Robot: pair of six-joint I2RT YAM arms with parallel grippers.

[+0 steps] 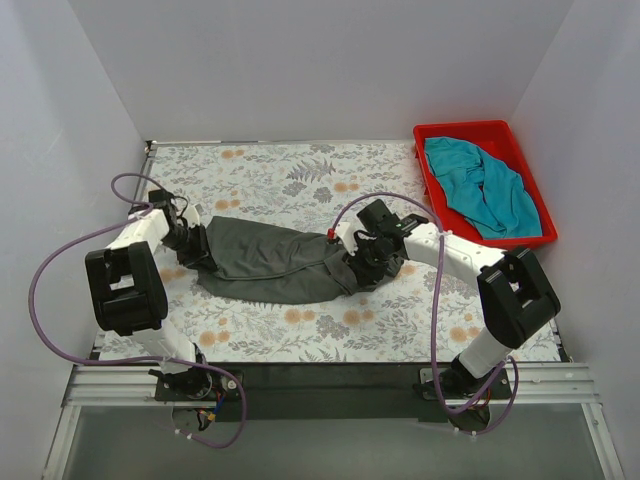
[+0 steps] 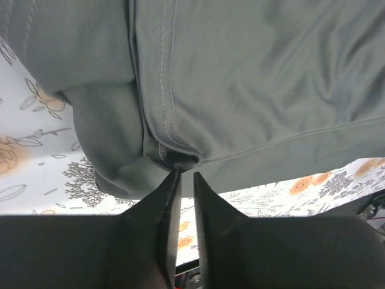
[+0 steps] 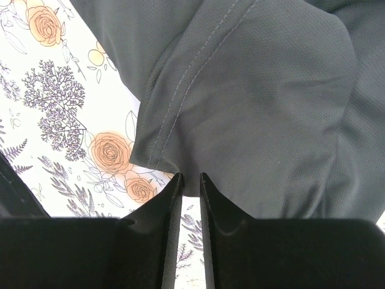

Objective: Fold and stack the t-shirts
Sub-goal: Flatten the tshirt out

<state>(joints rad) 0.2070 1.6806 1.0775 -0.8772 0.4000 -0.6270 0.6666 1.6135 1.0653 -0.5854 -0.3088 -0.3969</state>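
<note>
White walls close in a floral-patterned surface (image 1: 300, 170) on three sides. At the left, the left end effector (image 1: 197, 247) sits at the left end of the dark grey t-shirt (image 1: 275, 262). In its wrist view the jaws are nearly together, with a puckered bit of stitched hem at their tips. The shirt lies bunched in a long band across the middle of the surface, with bare flowered cloth behind it and in front of it.

At the band's right end is the right end effector (image 1: 366, 265). Its jaws are slightly parted, the tips at the shirt's hem, and the surface shows through the gap.

Well apart, in the far right corner beside the wall, stands a red bin (image 1: 465, 127). The teal t-shirt (image 1: 485, 190) is crumpled inside it.
</note>
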